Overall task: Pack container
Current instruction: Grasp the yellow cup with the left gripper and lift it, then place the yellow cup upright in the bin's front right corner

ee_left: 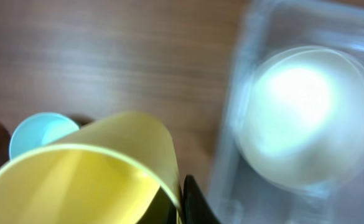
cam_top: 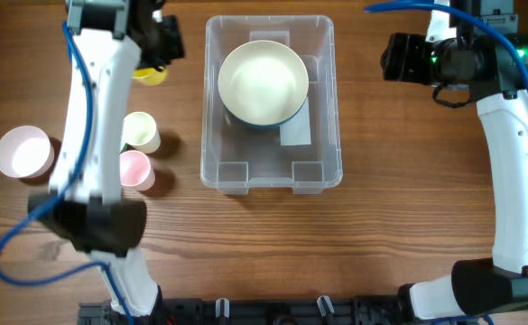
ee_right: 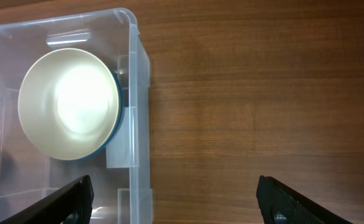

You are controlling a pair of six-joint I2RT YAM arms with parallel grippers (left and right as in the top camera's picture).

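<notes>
Jaws of the left gripper (cam_top: 158, 61) clasp a yellow cup (cam_top: 149, 76) by its rim near the far left corner of the counter (cam_top: 381, 226). The left wrist view shows the cup's open mouth tilted toward the lens, with one dark finger (ee_left: 192, 200) against its edge. Jaws of the right gripper (ee_right: 175, 190) stand spread wide with nothing between them, above bare wood toward the far right corner. Closest to the near edge on the left side, a pink cup (cam_top: 134, 169) stands just beside the left arm, with a white cup (cam_top: 22, 152) well apart from it toward the left edge. A little farther back a pale green cup (cam_top: 142, 131) sits next to the pink one. The container (cam_top: 211, 108) rests midway between the left and right edges, closer to the far edge than the near one, with its long sides running near to far. Its near half shows only the moulded corner steps and part of a white label (cam_top: 296, 131) on the base. In its far half sits a bowl (cam_top: 264, 83), cream inside and blue outside, overlapping the label's far end.
</notes>
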